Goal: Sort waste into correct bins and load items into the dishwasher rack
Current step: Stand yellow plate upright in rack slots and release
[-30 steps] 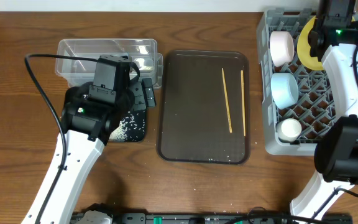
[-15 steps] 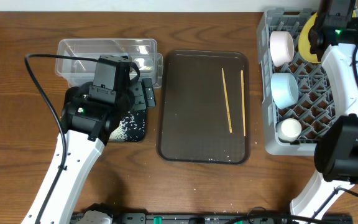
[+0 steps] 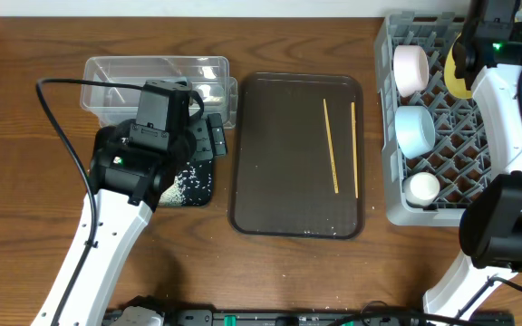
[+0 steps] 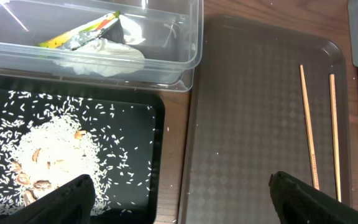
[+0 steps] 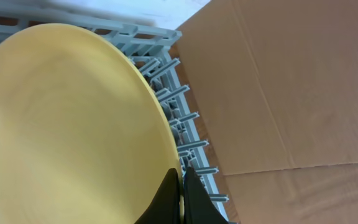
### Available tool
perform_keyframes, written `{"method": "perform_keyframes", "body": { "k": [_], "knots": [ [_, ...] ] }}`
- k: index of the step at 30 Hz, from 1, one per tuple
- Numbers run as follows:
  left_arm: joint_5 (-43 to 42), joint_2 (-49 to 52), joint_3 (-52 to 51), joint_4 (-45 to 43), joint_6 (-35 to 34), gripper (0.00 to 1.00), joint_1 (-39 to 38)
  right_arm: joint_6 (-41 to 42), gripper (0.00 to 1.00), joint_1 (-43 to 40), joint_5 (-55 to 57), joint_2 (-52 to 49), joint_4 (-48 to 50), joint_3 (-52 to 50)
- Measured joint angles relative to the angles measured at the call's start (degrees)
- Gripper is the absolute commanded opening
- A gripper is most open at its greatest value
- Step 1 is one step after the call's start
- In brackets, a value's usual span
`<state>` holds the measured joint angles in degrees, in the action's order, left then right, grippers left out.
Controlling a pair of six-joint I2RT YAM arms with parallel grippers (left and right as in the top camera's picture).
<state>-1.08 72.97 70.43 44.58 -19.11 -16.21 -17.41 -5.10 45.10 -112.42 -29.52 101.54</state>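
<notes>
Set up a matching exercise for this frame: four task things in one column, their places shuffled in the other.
Things:
1. chopsticks
2. rice scraps
3. snack wrapper
4. yellow plate

Places:
A. in the black tray
B. at the far end of the grey rack
C. lying on the brown serving tray
D. inside the clear tub

Pairs: 1-C, 2-A, 3-D, 4-B
</notes>
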Motion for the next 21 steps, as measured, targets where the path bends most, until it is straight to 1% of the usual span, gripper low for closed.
{"method": "perform_keyframes", "body": {
  "k": [11, 16, 18, 21],
  "knots": [
    [0.0, 0.0, 0.0, 0.0, 0.0, 0.92, 0.0, 0.0, 0.01, 0.0, -1.1, 0.0, -0.1, 0.0],
    [0.0, 0.0, 0.0, 0.0, 0.0, 0.92, 0.0, 0.4, 0.02, 0.0, -4.6, -0.6, -1.1, 0.0],
    [0.0, 0.0, 0.0, 0.0, 0.0, 0.92, 0.0, 1.4, 0.06, 0.0, -6.2, -1.1, -1.1, 0.0],
    [0.0, 0.0, 0.0, 0.0, 0.0, 0.92, 0.0, 3.2, 0.28, 0.0, -8.8, -1.4, -1.1, 0.0]
  ]
}}
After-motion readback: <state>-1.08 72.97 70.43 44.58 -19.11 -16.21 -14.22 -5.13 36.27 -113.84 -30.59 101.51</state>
